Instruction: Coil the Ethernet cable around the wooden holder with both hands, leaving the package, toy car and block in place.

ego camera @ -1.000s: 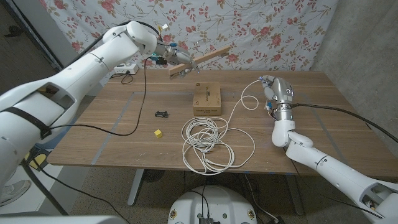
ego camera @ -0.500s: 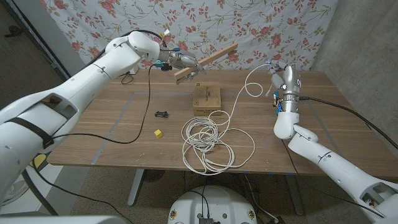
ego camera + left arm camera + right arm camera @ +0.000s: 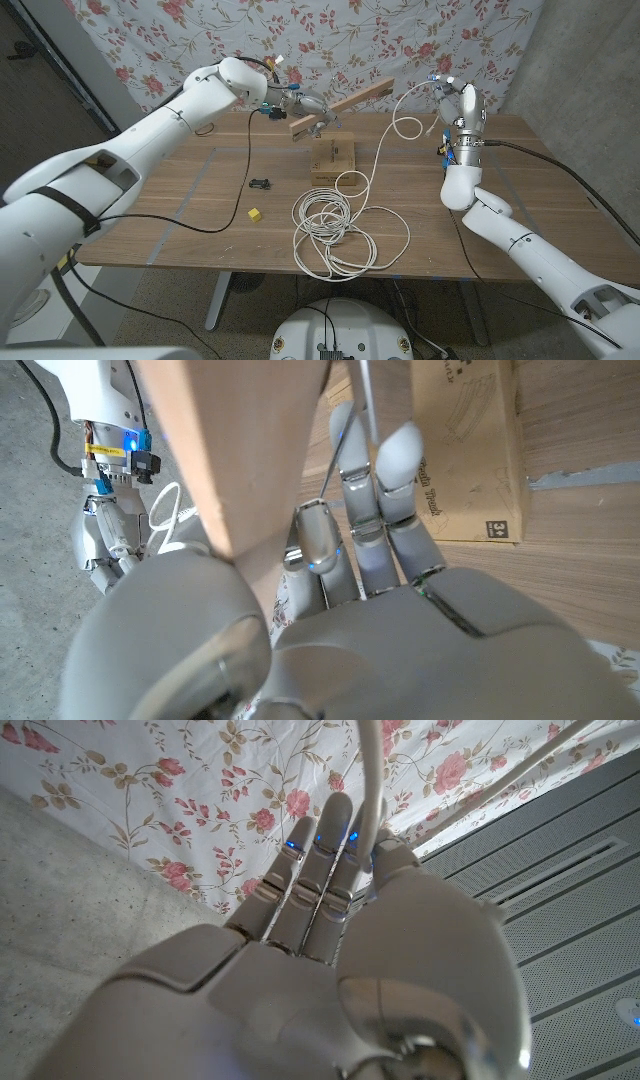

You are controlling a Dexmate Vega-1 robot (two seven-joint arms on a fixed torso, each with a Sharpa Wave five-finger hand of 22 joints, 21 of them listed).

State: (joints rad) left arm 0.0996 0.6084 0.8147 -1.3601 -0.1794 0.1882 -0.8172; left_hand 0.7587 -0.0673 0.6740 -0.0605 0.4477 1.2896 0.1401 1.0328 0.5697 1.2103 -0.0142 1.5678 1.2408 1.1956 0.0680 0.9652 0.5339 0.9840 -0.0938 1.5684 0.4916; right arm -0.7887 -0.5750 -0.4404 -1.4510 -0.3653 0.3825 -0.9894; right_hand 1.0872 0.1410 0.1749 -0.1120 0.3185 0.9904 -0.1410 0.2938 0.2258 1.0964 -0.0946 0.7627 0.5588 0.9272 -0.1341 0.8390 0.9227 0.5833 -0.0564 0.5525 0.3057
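My left hand (image 3: 298, 106) grips a long wooden holder (image 3: 356, 97) in the air above the brown package (image 3: 333, 156). In the left wrist view the holder (image 3: 238, 450) runs across my fingers (image 3: 372, 510), with the package (image 3: 466, 448) beyond. My right hand (image 3: 457, 101) is raised at the table's far right and holds the white Ethernet cable (image 3: 398, 125). From that hand the cable droops to a loose coil (image 3: 326, 216) on the table. The cable (image 3: 371, 780) passes over my right hand (image 3: 335, 955) in the right wrist view.
A small black toy car (image 3: 262, 183) and a yellow block (image 3: 255, 213) lie left of the coil on the wooden table (image 3: 180, 220). A black cable (image 3: 232, 165) trails from my left arm across the table. A floral curtain (image 3: 400, 40) hangs behind.
My left hand has carried the holder to the right, over the package. My right hand has risen and lifted the cable's end higher off the table.
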